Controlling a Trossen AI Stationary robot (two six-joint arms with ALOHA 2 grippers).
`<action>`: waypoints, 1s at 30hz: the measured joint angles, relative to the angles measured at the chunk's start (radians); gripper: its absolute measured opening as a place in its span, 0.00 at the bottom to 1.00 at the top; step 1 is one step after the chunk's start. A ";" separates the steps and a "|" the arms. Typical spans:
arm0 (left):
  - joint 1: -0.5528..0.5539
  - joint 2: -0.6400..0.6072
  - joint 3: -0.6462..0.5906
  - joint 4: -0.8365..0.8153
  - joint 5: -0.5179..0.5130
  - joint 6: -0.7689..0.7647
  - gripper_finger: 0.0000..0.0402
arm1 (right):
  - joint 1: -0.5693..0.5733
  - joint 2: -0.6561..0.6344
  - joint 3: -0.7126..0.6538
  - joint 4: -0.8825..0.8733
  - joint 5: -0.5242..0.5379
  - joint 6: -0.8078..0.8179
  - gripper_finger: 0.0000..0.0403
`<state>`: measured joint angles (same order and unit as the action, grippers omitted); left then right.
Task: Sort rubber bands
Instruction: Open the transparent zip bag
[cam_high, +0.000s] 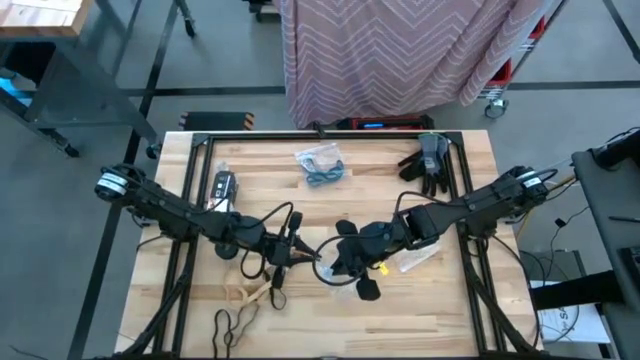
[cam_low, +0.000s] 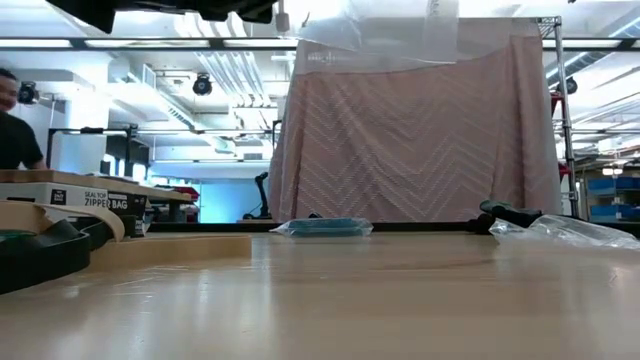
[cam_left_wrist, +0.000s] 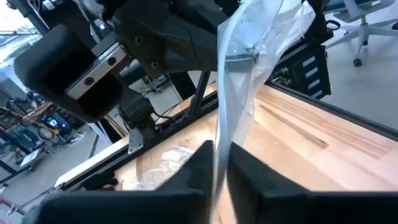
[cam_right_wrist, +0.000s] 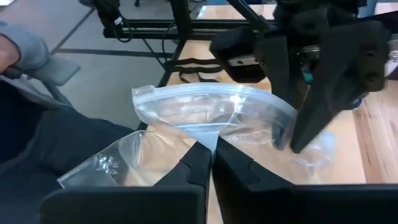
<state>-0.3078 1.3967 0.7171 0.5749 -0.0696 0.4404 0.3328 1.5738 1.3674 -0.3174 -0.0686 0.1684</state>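
A clear zip-top plastic bag (cam_right_wrist: 205, 112) hangs in the air over the table's middle, held between both grippers. My left gripper (cam_high: 303, 252) and my right gripper (cam_high: 338, 260) face each other there, each shut on the bag. Tan rubber bands (cam_high: 250, 293) and black rubber bands (cam_high: 232, 322) lie loose on the table near the front left. Blue rubber bands lie inside another clear bag (cam_high: 322, 165) at the far middle. My left gripper pinches the bag between its two fingers (cam_left_wrist: 193, 171) at the film's edge (cam_left_wrist: 217, 155), coming in about level from the table's left. In the right wrist view that spot is by one end of the zip strip (cam_right_wrist: 283, 127). The bag is clear of the table. My right gripper pinches a bit of the bag's wall (cam_right_wrist: 212, 138) just under the zip strip, near its middle, between its two fingertips. The film there is drawn into a taut point toward the fingers. The fingers slant down from the table's right. The bag is clear of the table.
Dark grey gloves (cam_high: 430, 160) lie at the far right. A further clear bag (cam_high: 415, 260) lies right of the grippers. A zipper-bag box (cam_low: 90, 198) sits at the left. A pink curtain (cam_low: 420, 130) hangs behind the table, and a person (cam_low: 15, 120) is at far left.
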 joint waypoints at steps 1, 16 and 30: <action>0.001 0.000 0.005 -0.006 0.000 -0.015 0.02 | 0.000 0.000 0.000 -0.001 0.001 0.000 0.01; 0.002 -0.093 0.129 -0.583 -0.165 -0.225 0.00 | 0.000 -0.014 0.000 -0.035 0.045 0.005 0.44; 0.002 -0.160 0.155 -0.952 -0.238 -0.499 0.00 | -0.004 0.097 -0.039 0.061 0.503 -0.017 0.54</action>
<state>-0.3058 1.2370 0.8722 -0.3776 -0.3077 -0.0586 0.3286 1.6708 1.3281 -0.2562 0.4347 0.1511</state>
